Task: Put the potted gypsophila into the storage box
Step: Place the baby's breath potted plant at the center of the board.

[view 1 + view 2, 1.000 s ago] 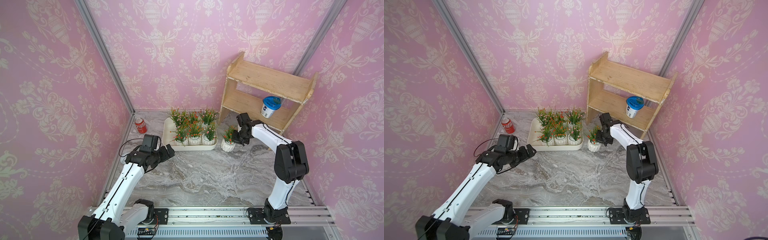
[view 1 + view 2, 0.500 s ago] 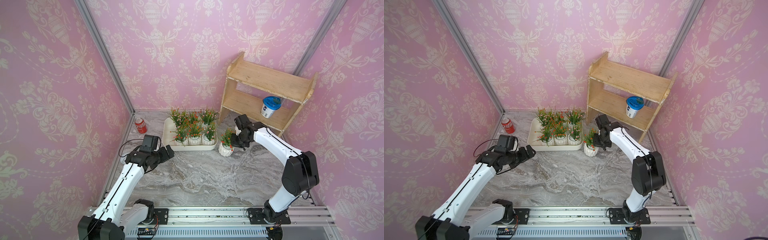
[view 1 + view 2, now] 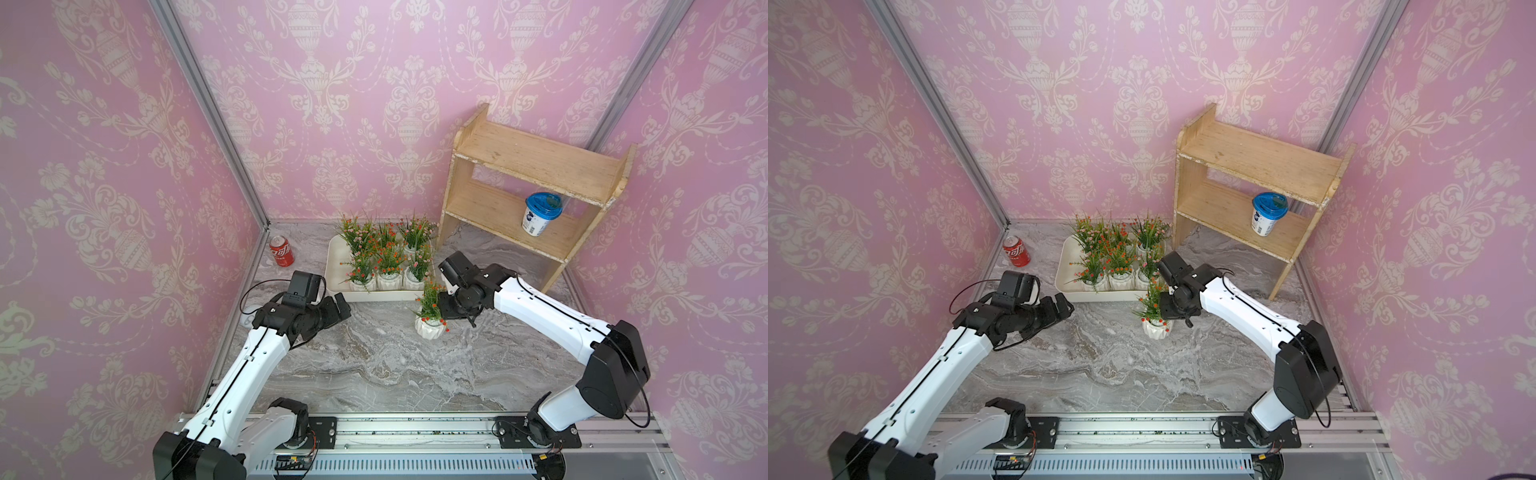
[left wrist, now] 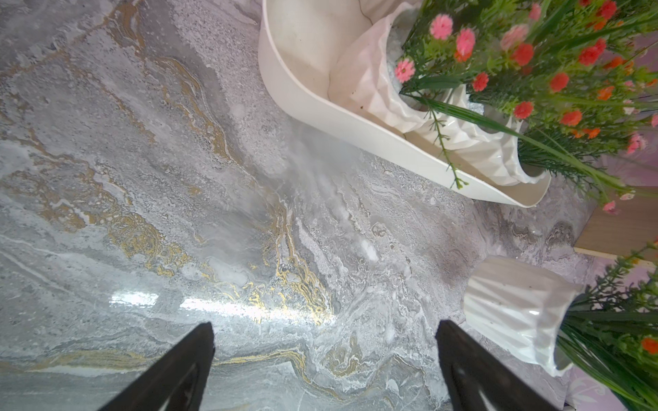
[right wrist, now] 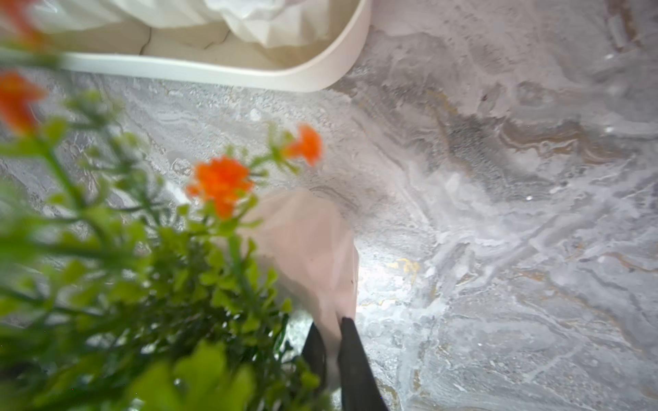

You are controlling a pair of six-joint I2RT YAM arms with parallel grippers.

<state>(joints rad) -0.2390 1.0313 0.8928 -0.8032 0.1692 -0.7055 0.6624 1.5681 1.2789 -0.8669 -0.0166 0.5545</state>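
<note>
One potted gypsophila (image 3: 429,324) with orange blossoms stands out in front of the storage box (image 3: 374,296). My right gripper (image 3: 446,309) is shut on its white pot. In the right wrist view the two black fingers (image 5: 350,341) pinch the pot wall (image 5: 309,249). The left wrist view shows this pot (image 4: 516,313) tilted, its base looking slightly off the marble. Several more potted gypsophila (image 3: 388,257) stand inside the cream storage box (image 3: 1100,297). At the box's front left corner, my left gripper (image 3: 338,305) is open with nothing between its fingers (image 4: 199,341).
A wooden two-tier shelf (image 3: 532,166) stands at the back right, with a blue-lidded cup (image 3: 540,214) on its lower board. A red soda can (image 3: 281,250) stands by the left wall, behind my left arm. Pink walls close in the marble table on three sides.
My right arm has carried the held pot forward and to the left, away from the shelf and along the box's front right corner. The left arm has not moved.
</note>
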